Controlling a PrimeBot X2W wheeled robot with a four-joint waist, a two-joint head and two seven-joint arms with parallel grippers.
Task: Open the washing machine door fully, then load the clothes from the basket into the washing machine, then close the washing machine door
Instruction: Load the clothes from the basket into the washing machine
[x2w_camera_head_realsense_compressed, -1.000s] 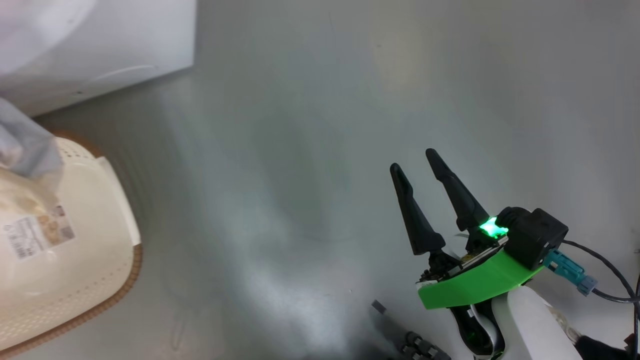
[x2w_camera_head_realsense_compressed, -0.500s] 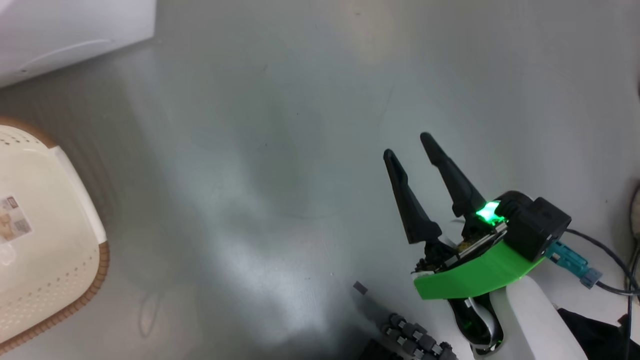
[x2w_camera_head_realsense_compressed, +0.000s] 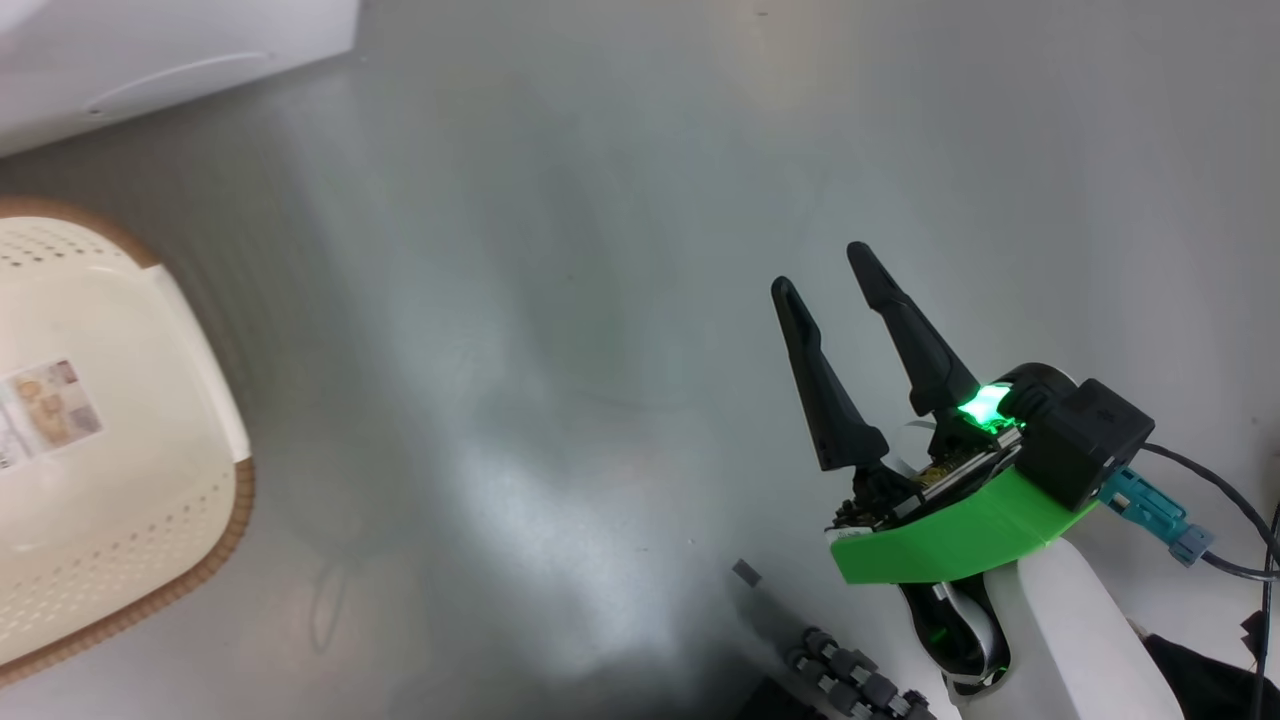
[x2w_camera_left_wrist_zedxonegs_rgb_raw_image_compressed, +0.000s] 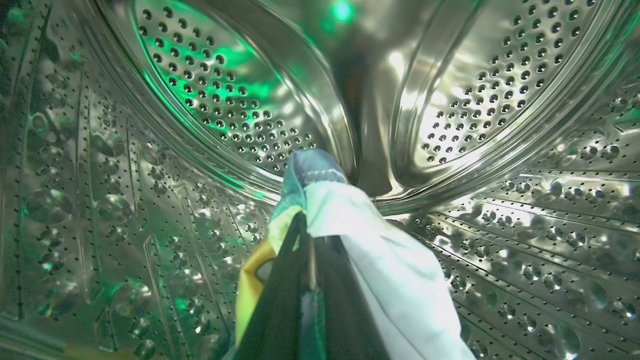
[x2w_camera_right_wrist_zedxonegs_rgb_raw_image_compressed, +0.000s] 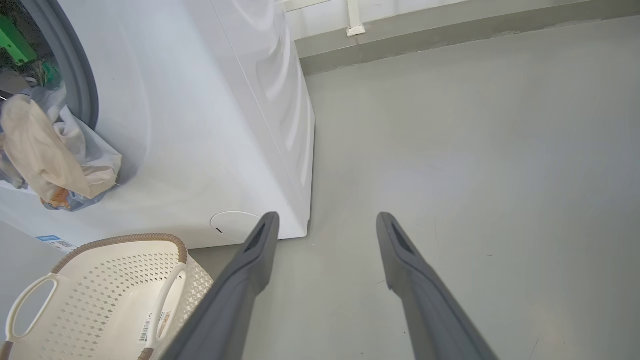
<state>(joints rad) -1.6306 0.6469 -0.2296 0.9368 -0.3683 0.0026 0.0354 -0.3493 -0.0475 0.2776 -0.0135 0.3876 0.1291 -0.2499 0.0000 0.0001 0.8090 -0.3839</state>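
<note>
Left pincer (x2w_camera_left_wrist_zedxonegs_rgb_raw_image_compressed: 306, 222), clamped on clothes (x2w_camera_left_wrist_zedxonegs_rgb_raw_image_compressed: 385, 255), is deep in the drum (x2w_camera_left_wrist_zedxonegs_rgb_raw_image_compressed: 225, 100). Right pincer (x2w_camera_head_realsense_compressed: 822, 270) gapes empty, and the basket (x2w_camera_head_realsense_compressed: 100, 560) far to its left looks cleared. Left to do, I'd say: release, tuck in the drooping bundle (x2w_camera_right_wrist_zedxonegs_rgb_raw_image_compressed: 45, 150), shut the door.

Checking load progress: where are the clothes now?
Left wrist view: the clothes are inside the drum, pinched by the left gripper; right wrist view: more hangs over the door seal.

Shiny steel drum (x2w_camera_left_wrist_zedxonegs_rgb_raw_image_compressed: 225, 100), soft cloth clothes (x2w_camera_left_wrist_zedxonegs_rgb_raw_image_compressed: 390, 260), glossy washing machine (x2w_camera_right_wrist_zedxonegs_rgb_raw_image_compressed: 200, 125), matt plastic basket (x2w_camera_right_wrist_zedxonegs_rgb_raw_image_compressed: 90, 285), smooth floor (x2w_camera_right_wrist_zedxonegs_rgb_raw_image_compressed: 475, 150).
</note>
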